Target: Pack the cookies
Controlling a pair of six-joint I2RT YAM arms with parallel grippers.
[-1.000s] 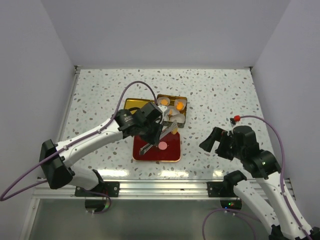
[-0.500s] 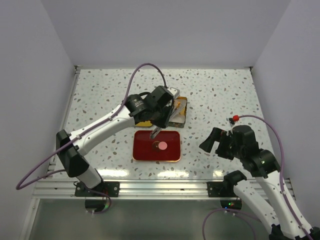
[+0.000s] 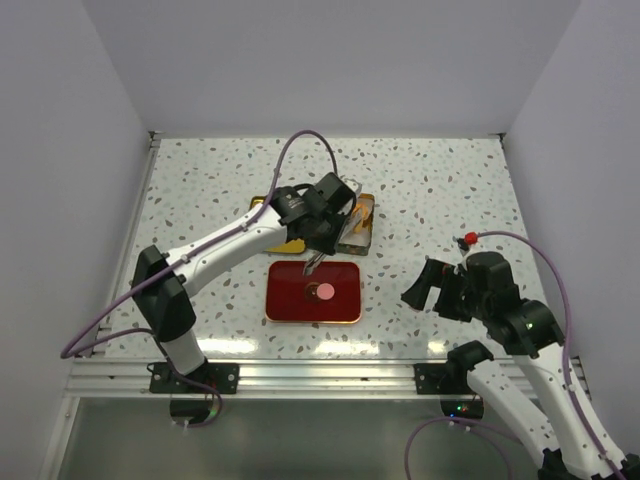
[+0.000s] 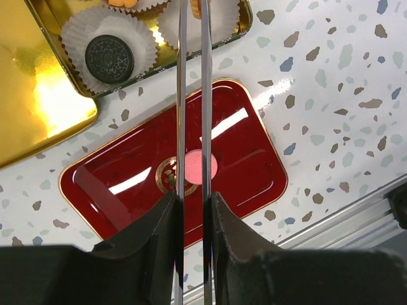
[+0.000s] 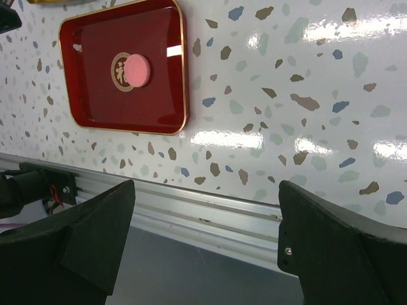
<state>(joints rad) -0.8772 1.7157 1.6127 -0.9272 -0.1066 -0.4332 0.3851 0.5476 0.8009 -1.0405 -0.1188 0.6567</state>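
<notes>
one pink cookie [image 4: 197,166] on the red tray [image 4: 241,159], one dark cookie [image 4: 109,56] in the gold tin [image 4: 38,95], left gripper [image 4: 192,13] all but closed on an orange cookie, right gripper [image 5: 206,190] spread wide, empty

White links [image 3: 225,250], black joints [image 3: 165,300]; purple cables [image 3: 305,135], red cap [image 3: 471,238]; left gripper [image 3: 309,267] fingers [image 4: 181,95] thin, silvery.
</notes>
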